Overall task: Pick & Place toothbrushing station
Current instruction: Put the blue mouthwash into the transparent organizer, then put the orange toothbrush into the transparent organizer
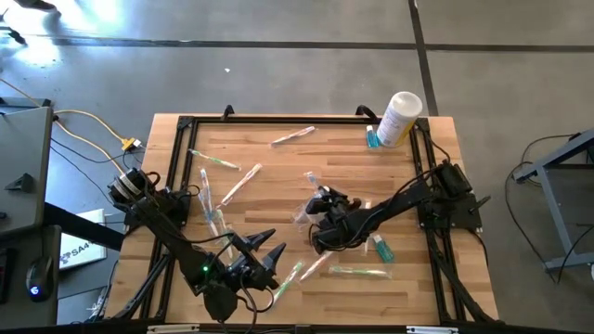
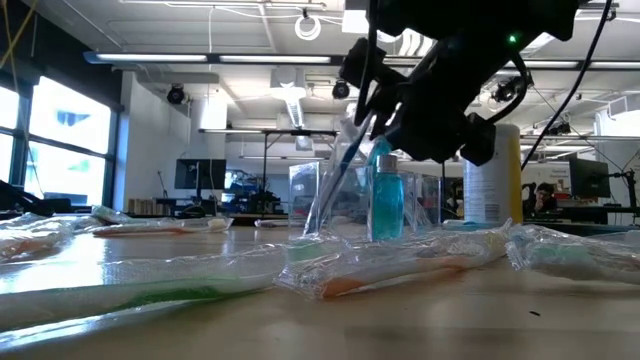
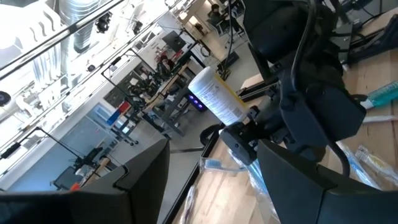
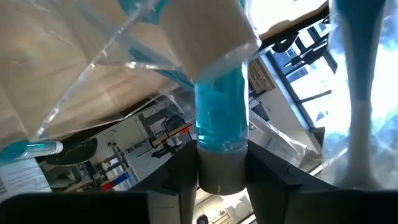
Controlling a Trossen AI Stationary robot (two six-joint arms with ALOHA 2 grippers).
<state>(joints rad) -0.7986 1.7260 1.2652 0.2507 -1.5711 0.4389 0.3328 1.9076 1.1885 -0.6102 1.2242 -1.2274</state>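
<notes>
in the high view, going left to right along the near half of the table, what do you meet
left gripper → green toothbrush → right gripper, above the clear bag → teal tube

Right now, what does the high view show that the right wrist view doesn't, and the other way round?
Only the high view shows the whole wooden table, the left gripper open near the front edge, the scattered toothbrushes and the white bottle at the back. Only the right wrist view shows, close up, a teal tube with a pale cap between the right gripper's fingers, behind crinkled clear film. Both show the clear bag at the right gripper.
</notes>
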